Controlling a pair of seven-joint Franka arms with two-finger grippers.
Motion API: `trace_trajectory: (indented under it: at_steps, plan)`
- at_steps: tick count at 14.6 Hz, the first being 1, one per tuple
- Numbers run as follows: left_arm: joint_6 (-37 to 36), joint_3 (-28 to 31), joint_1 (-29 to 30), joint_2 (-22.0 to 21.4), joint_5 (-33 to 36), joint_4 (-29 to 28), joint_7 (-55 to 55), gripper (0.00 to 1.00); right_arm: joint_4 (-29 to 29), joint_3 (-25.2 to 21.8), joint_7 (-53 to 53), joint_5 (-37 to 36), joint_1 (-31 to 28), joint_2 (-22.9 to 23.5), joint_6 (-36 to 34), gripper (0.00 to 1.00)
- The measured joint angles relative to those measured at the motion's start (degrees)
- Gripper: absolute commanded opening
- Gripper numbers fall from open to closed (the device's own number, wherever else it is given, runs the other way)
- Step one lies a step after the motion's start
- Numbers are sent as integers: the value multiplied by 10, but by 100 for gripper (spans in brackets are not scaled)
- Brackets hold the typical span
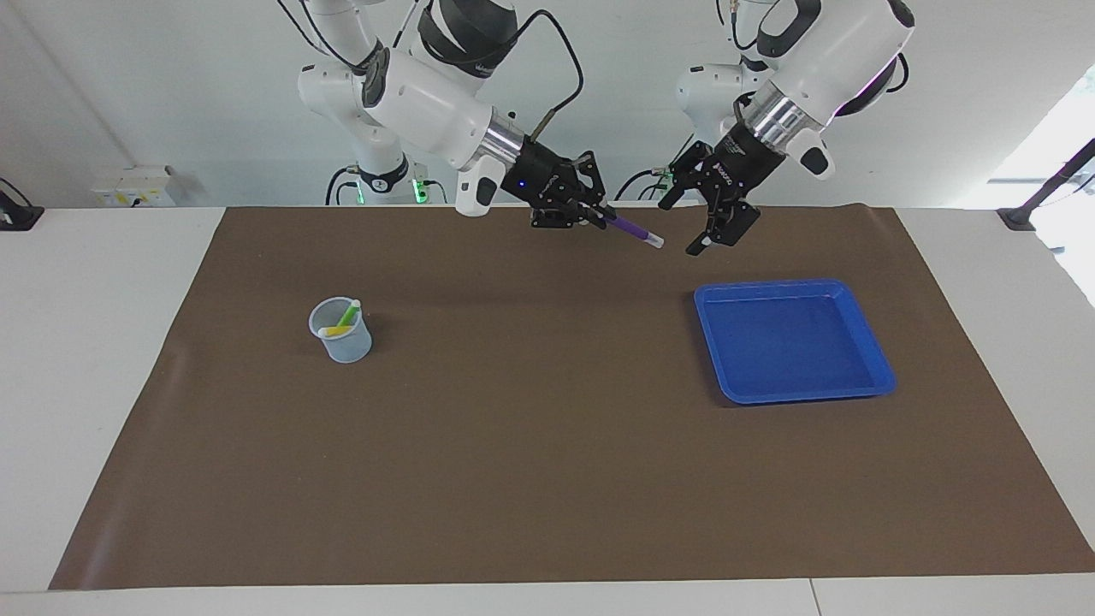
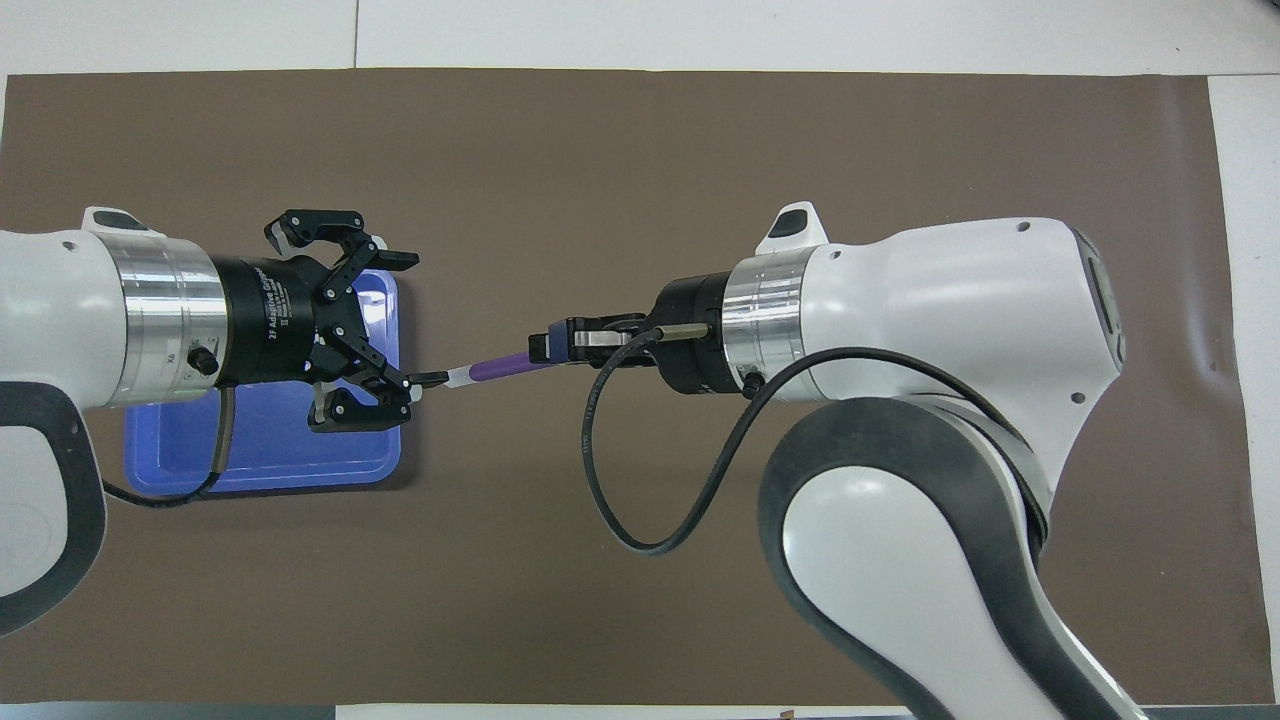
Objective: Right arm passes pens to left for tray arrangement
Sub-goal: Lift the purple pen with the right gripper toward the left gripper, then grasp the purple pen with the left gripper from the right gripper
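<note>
My right gripper (image 1: 588, 214) (image 2: 560, 345) is shut on the purple pen (image 1: 633, 230) (image 2: 497, 367), held in the air over the mat's middle. The pen's whitish end points at my left gripper (image 1: 683, 224) (image 2: 418, 320), which hangs open beside the tray (image 1: 796, 342) (image 2: 270, 450). That end comes close to one left finger (image 2: 428, 378), not between the two, and a small gap shows in the facing view. The blue tray lies bare at the left arm's end. A green pen (image 1: 349, 313) and a yellow pen (image 1: 332, 331) stand in a cup.
The pale-blue cup (image 1: 342, 335) stands on the brown mat (image 1: 530, 445) toward the right arm's end; the right arm hides it in the overhead view. The right arm's black cable (image 2: 640, 500) loops below its wrist.
</note>
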Motion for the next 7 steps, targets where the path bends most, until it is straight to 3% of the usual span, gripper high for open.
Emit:
trace_trajectory:
  at_steps: [7]
  plan:
    - [-3, -39, 0, -28, 1, -44, -17, 99, 4, 24, 21, 0, 1, 2, 27, 0]
